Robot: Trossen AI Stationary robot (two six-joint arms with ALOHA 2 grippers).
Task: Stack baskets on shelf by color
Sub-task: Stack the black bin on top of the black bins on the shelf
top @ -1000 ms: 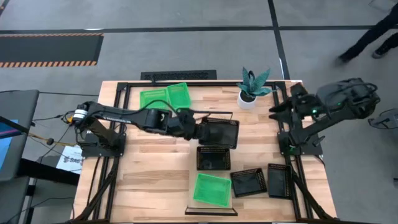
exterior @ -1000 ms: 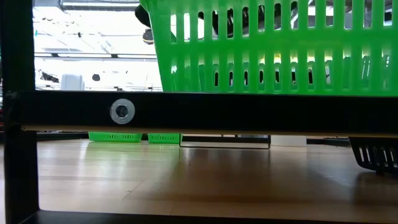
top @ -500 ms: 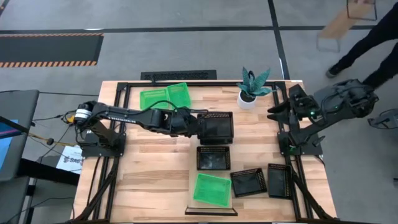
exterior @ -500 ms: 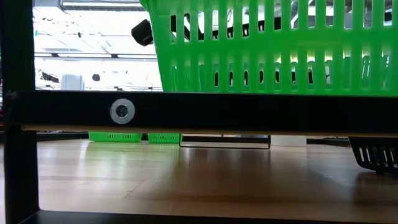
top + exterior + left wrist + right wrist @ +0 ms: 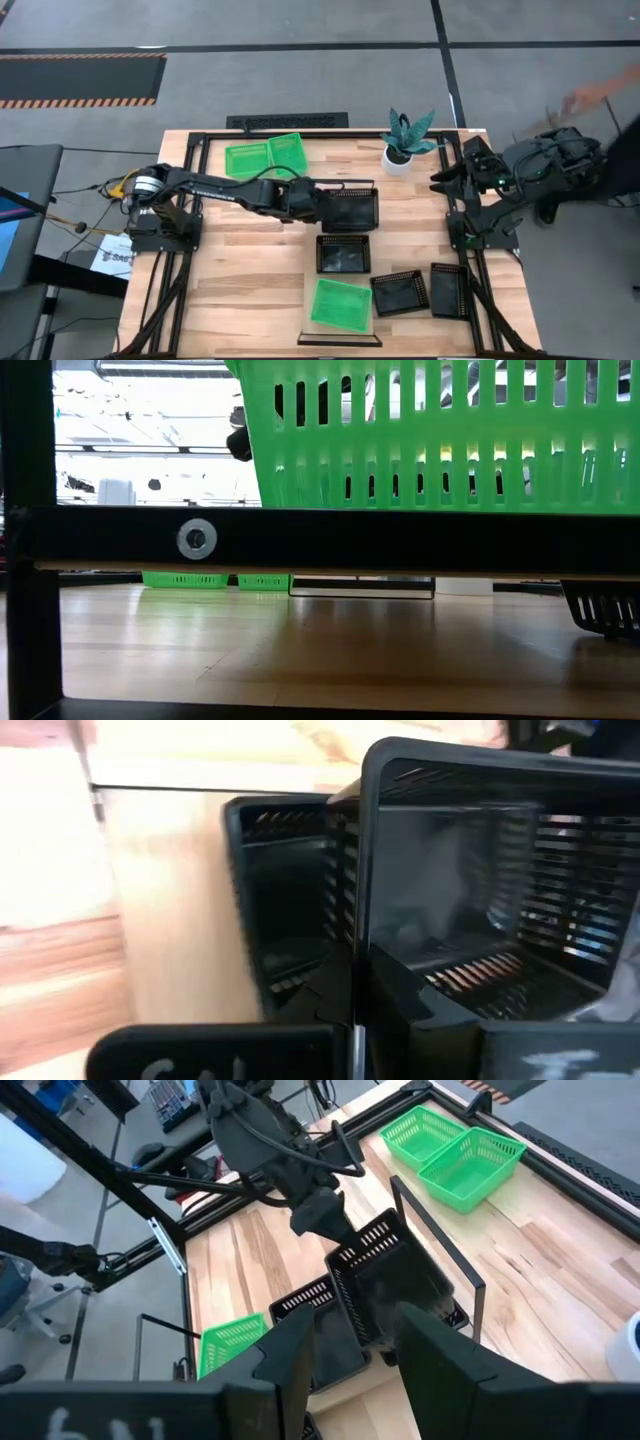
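Observation:
My left gripper [image 5: 312, 204] reaches from the table's left and is shut on a black basket [image 5: 350, 208] over the far end of the shelf [image 5: 340, 343]. On the shelf lie a second black basket [image 5: 343, 253] and a green basket [image 5: 340, 303], which fills the low view [image 5: 440, 440]. Two green baskets [image 5: 265, 156] rest on the table near its far edge. Two more black baskets [image 5: 400, 292] [image 5: 449, 290] lie right of the shelf. My right gripper [image 5: 355, 1350] waits open at the table's right edge [image 5: 440, 178]. My left gripper pinches the black basket's side wall [image 5: 362, 920], one finger [image 5: 330, 1000] outside and one [image 5: 405, 1005] inside. The fingers come slanting down from the table's left. The basket sits tilted in the hold [image 5: 390, 1280]; whether its lower edge touches the shelf, I cannot tell.
A white potted plant [image 5: 405, 140] stands near the far right corner. Black rails [image 5: 190, 200] frame the tabletop. Bare wood lies left of the shelf [image 5: 250, 280]. A person moves on the floor beyond the right edge [image 5: 600, 100].
My left gripper has carried the black basket a little toward the table's far edge, just short of the shelf's far wire frame, and in the low view it has come lower. The person beyond the right edge has moved.

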